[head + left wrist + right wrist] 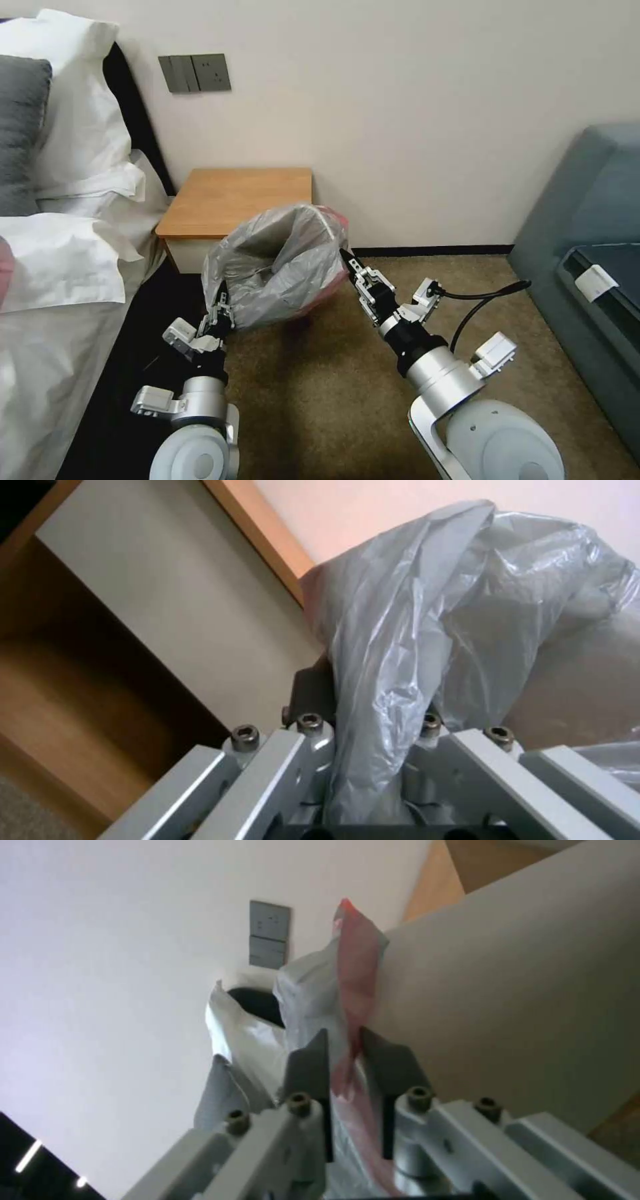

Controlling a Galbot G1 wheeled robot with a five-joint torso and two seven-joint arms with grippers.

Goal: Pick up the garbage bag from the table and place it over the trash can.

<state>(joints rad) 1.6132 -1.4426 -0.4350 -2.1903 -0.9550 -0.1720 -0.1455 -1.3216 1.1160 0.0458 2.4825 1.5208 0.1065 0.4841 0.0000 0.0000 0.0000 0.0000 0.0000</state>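
Both grippers pinch the garbage bag (280,263) in front of the table (233,200): left gripper (220,308) clamps its grey edge, right gripper (348,265) its pink edge, apparently stretching the mouth open to fit a bin.

— What sort of room is this?
— A bedroom, a hotel room by the look of it. Left of the table (237,200), a small wooden nightstand, stands a bed (63,320) with white pillows (73,113) and a dark headboard (137,123).
— Anything else?
— Grey wall switches (195,73) above the nightstand, brown carpet (333,393) before it, a blue-grey sofa (587,267) well to its right
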